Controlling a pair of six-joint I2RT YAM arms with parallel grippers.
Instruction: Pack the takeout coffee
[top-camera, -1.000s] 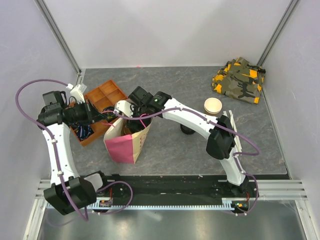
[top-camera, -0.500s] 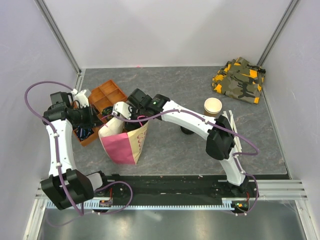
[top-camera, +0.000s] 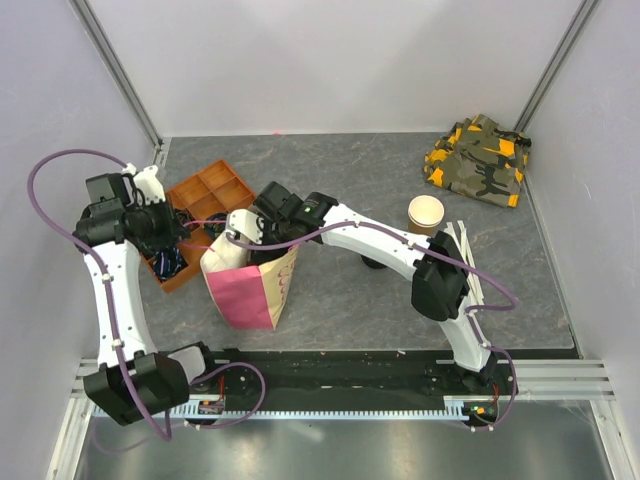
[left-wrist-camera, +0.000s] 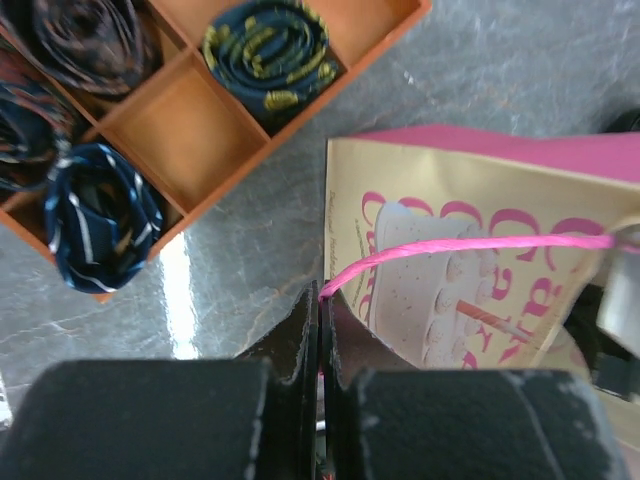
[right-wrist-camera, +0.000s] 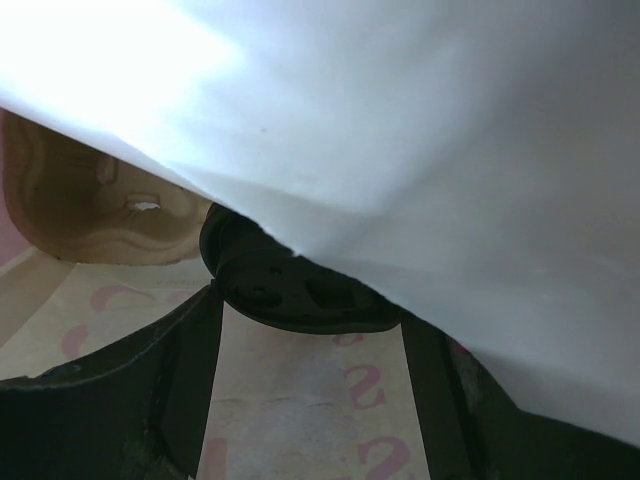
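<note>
A pink and cream paper bag (top-camera: 245, 290) printed with a cake stands on the grey table. My left gripper (left-wrist-camera: 322, 300) is shut on the bag's pink string handle (left-wrist-camera: 470, 245), drawing it taut toward the orange tray. My right gripper (right-wrist-camera: 310, 305) reaches down into the bag's mouth (top-camera: 262, 238), where the top view hides its fingers. In the right wrist view the takeout coffee's round black lid (right-wrist-camera: 290, 290) spans the gap between both fingers, which press on its sides. The cup body is hidden behind the lid.
An orange divided tray (top-camera: 215, 190) with rolled ties sits left of the bag. A lidless tan cup (top-camera: 425, 212) and a camouflage cloth (top-camera: 478, 160) lie at the right. A dark round object (top-camera: 375, 262) lies under the right arm. A tan moulded insert (right-wrist-camera: 90, 210) shows inside the bag.
The left gripper has pulled the handle leftward while the bag has stayed in about the same place. The right arm barely moved, staying in the bag's mouth.
</note>
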